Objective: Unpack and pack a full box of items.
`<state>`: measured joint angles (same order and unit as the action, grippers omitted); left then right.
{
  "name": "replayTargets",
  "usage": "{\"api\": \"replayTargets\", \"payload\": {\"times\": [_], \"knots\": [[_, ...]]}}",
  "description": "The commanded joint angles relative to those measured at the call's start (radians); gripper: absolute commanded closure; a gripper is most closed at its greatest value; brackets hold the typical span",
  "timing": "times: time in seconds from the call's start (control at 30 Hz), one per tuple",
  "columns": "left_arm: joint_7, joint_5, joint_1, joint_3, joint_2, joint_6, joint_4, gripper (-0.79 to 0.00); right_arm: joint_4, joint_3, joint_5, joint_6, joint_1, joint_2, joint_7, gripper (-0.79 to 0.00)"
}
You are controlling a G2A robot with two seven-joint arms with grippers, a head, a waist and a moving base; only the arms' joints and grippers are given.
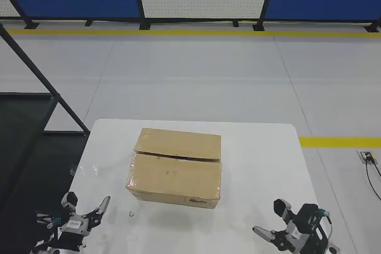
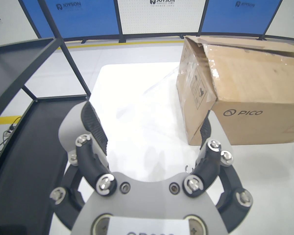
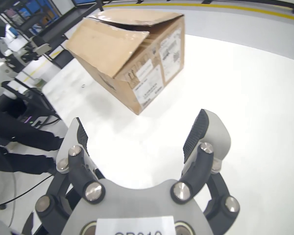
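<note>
Your box [image 1: 174, 168] sits upright near the middle of the white table [image 1: 267, 165], top side up. Its long axis runs from 9 o'clock to 3 o'clock, with the 3 o'clock end turned slightly towards you. One long printed side faces you at 6 o'clock.

The two top flaps are folded down and meet in a seam that runs along that same long axis. The seam is not tight. A dark gap shows along it, and in the right wrist view the near flap stands a little proud at the 3 o'clock end. That looks like the place to start lifting, since the flaps appear loose, not sealed, though torn tape clings to the edges.

The left gripper [image 1: 87, 202] hangs over the table at about 7 o'clock from the box. Its jaws are spread wide and hold nothing. The right gripper [image 1: 268, 218] is at about 5 o'clock, also wide open and empty. Neither touches the cardboard.

With one gripper off each near corner, you probably have a clear run at either flap, and the unpacking has not begun.
</note>
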<state>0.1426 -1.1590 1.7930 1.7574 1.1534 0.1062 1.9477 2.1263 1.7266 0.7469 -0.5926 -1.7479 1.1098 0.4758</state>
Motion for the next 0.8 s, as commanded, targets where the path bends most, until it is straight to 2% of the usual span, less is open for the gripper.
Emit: {"api": "replayTargets", "payload": {"times": [0.0, 0.3, 0.37, 0.57, 0.7, 0.77], "knots": [[-0.002, 0.002, 0.004, 0.006, 0.0, 0.003, 0.004, -0.785, -0.002, 0.0, 0.016, 0.002, -0.001, 0.0, -0.029, -0.785], [-0.011, 0.021, -0.002, 0.001, 0.002, -0.005, 0.0, -0.785, -0.004, -0.006, 0.004, 0.001, 0.003, 0.001, -0.047, -0.785], [-0.038, 0.074, -0.031, -0.014, 0.007, -0.039, 0.005, -0.785, -0.022, -0.03, -0.076, -0.026, 0.019, 0.001, -0.053, -0.785], [-0.114, 0.131, -0.109, -0.011, 0.008, -0.043, 0.02, -0.785, -0.07, -0.1, -0.271, 0.046, 0.153, -0.002, 0.045, -0.785], [-0.173, 0.119, -0.18, -0.027, 0.008, -0.063, -0.028, -0.785, -0.117, -0.131, -0.469, 0.117, 0.239, -0.003, 0.11, -0.785], [-0.199, 0.104, -0.217, -0.05, 0.009, -0.065, -0.057, -0.785, -0.131, -0.135, -0.498, 0.141, 0.277, -0.006, 0.159, -0.785]]}}
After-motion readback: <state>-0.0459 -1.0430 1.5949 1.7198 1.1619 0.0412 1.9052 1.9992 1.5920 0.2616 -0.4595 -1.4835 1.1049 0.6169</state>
